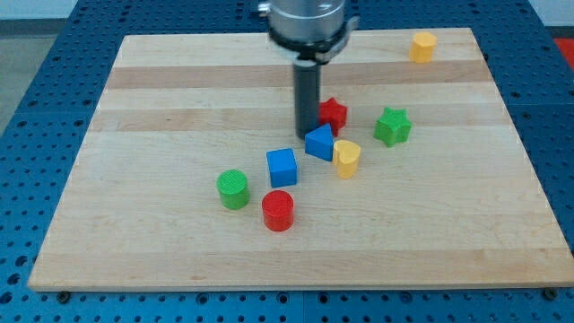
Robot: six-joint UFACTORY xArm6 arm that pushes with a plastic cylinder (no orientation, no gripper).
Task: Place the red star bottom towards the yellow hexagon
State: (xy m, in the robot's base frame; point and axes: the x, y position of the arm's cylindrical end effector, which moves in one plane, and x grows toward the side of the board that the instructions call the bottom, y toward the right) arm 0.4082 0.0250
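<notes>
Nearest the view's bottom, a red cylinder (pixel 278 211) stands on the wooden board (pixel 161 260), with a green cylinder (pixel 233 189) just up and to its left. Above the red cylinder sits a blue cube (pixel 282 167). A little farther on, a blue triangular block (pixel 319 144) touches a yellow heart-shaped block (pixel 346 158) on its right. My tip (pixel 306 135) comes down at the top-left edge of that blue triangular block, and the red star (pixel 333 113) lies just to the right of the rod, partly hidden by it. There are no fingers here, only the 1 bare rod. A green star (pixel 392 126) sits to the right of the red star. The yellow hexagon (pixel 423 46) rests well apart at the board's top right.
</notes>
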